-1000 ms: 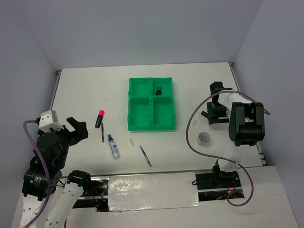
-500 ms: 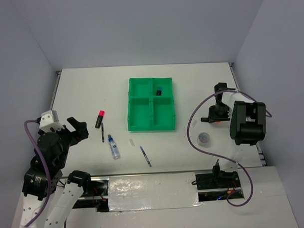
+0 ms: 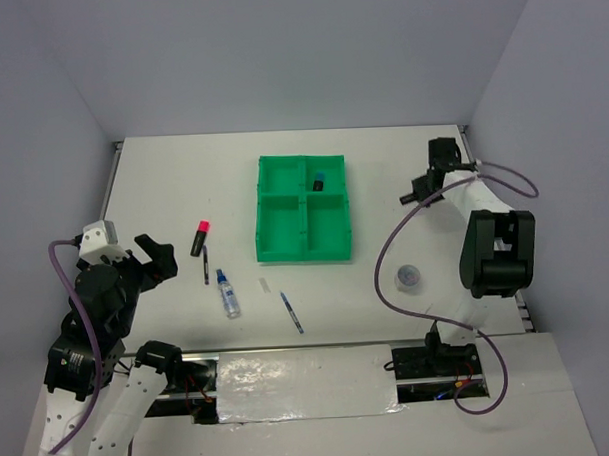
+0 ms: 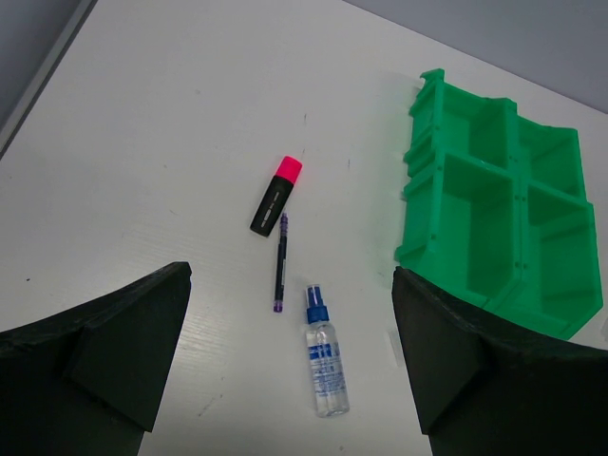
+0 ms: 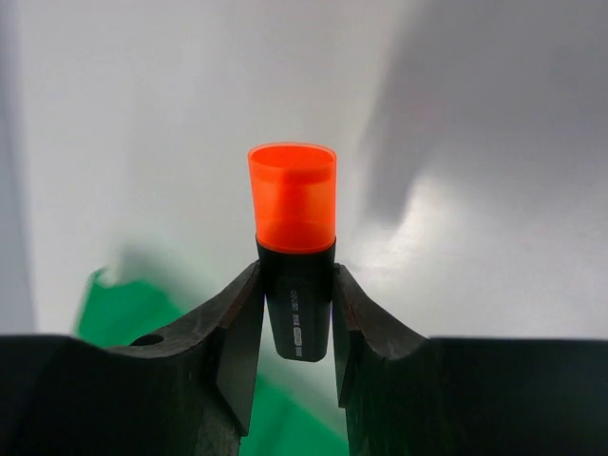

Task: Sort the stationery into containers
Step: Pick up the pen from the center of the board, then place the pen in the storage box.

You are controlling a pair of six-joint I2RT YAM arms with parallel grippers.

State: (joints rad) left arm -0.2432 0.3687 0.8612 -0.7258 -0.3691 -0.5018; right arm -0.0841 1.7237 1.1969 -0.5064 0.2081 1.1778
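The right gripper (image 5: 295,296) pinches an orange-capped black marker (image 5: 293,195) to the right of the green tray (image 3: 259,218).

Its fingers clamp the marker's black barrel, with the cap sticking out past the tips, and part of the tray shows below them in the wrist view. The left gripper (image 3: 156,257) is spread wide and holds nothing, well to the left of the tray. A blue-capped marker (image 3: 318,181) lies in the tray's far right compartment. Left of the tray, on the table, are the clear blue-capped bottle (image 4: 324,366), a pink-capped marker (image 4: 275,195) and a thin dark pen (image 4: 281,263) beside it. A blue pen (image 3: 291,312) lies nearer than the tray's front edge. The round grey disc (image 3: 409,276) sits off the tray's near right corner.
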